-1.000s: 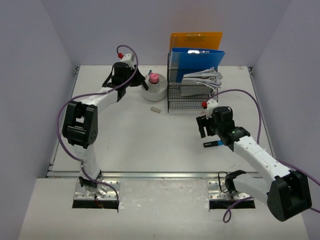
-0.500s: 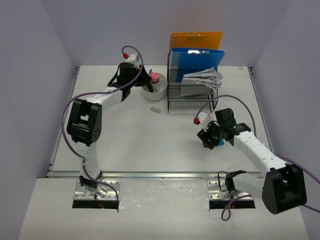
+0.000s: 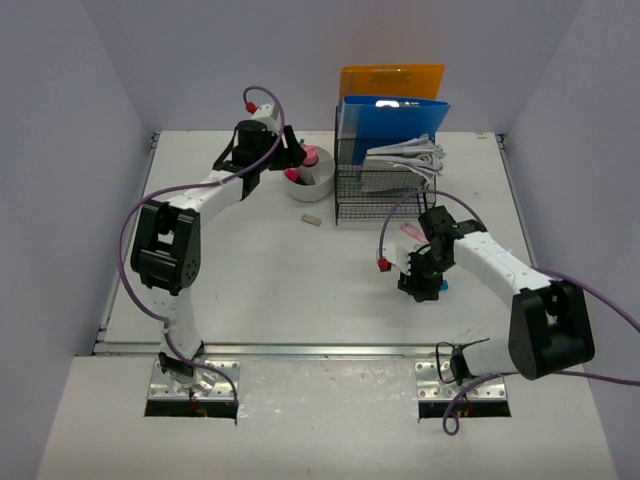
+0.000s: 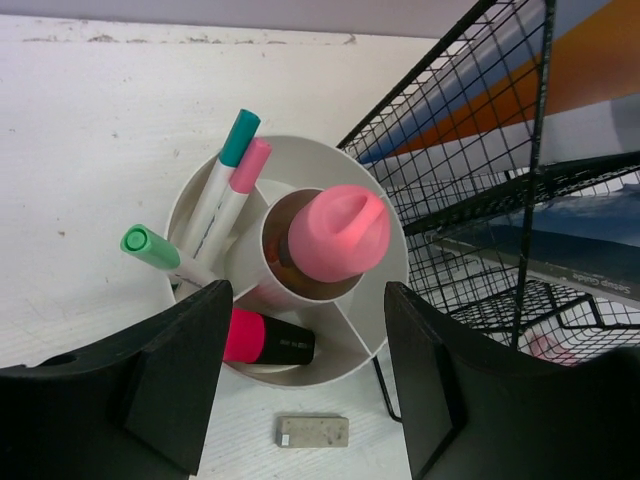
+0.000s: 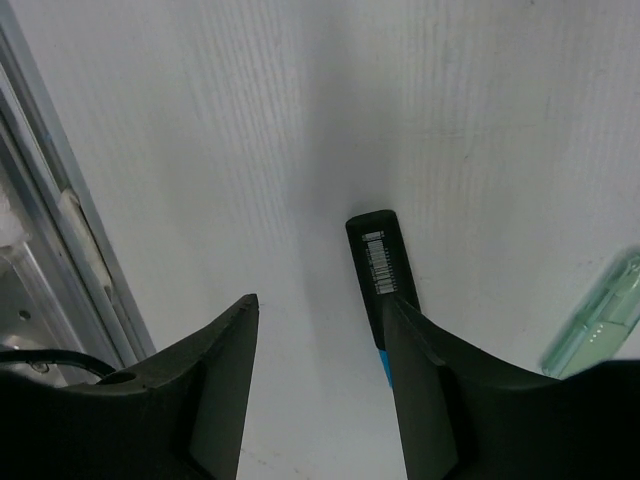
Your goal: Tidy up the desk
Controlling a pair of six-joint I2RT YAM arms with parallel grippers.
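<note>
On the white desk (image 3: 250, 270) stands a round white pen holder (image 3: 312, 180) at the back. My left gripper (image 3: 290, 160) hovers over it, open and holding nothing. In the left wrist view my left gripper (image 4: 305, 290) frames a pink and black highlighter (image 4: 265, 340) lying in a compartment of the pen holder (image 4: 390, 300). My right gripper (image 3: 420, 285) points down at a black marker with a blue end (image 3: 443, 287) lying on the desk. In the right wrist view my right gripper (image 5: 320, 300) is open, and the black marker (image 5: 378, 255) runs under the right finger.
A grey eraser (image 3: 311, 217) lies in front of the holder. A black wire rack (image 3: 385, 185) with papers, a blue folder (image 3: 395, 115) and an orange folder (image 3: 392, 78) stands at the back. A translucent greenish pen (image 5: 598, 315) lies beside the marker. The silver rail (image 3: 300, 350) borders the near edge.
My left gripper has opened above the pen holder. The right arm turned and moved down over the black marker, and its jaws have narrowed somewhat.
</note>
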